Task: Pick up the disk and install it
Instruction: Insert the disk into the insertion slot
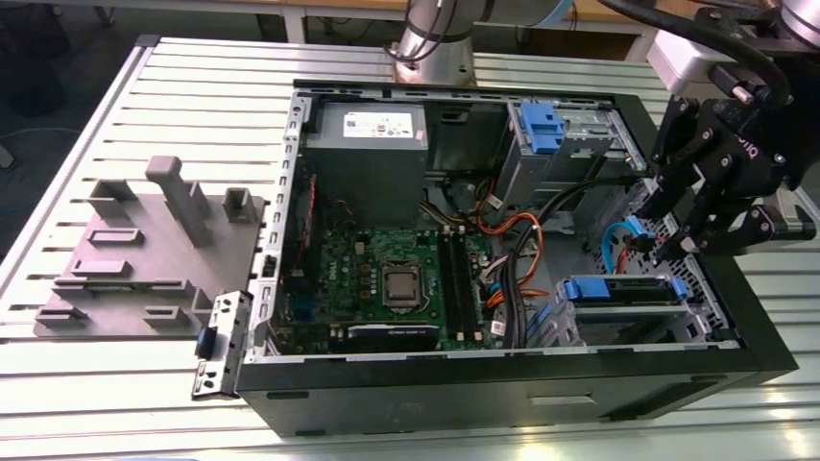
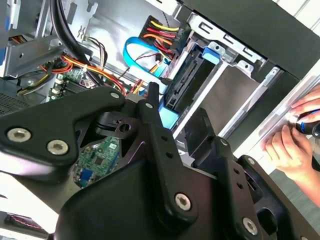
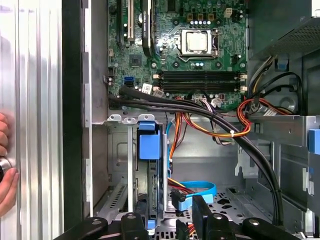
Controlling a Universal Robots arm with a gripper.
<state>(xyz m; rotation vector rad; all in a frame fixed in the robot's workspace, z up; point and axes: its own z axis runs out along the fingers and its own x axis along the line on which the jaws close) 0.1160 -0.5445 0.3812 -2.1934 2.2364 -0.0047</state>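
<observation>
While holding its hand (image 3: 169,220) spread and empty, hovers above the disk (image 3: 150,147).
Shows blue rails and a blue tab on a dark body; stands on edge in a drive bay of the open case (image 1: 513,370), alongside cables (image 3: 200,106), motherboard (image 1: 384,279) and another blue caddy (image 1: 539,130).

Exterior above computer case (image 1: 513,376); wrist views close inside.
</observation>
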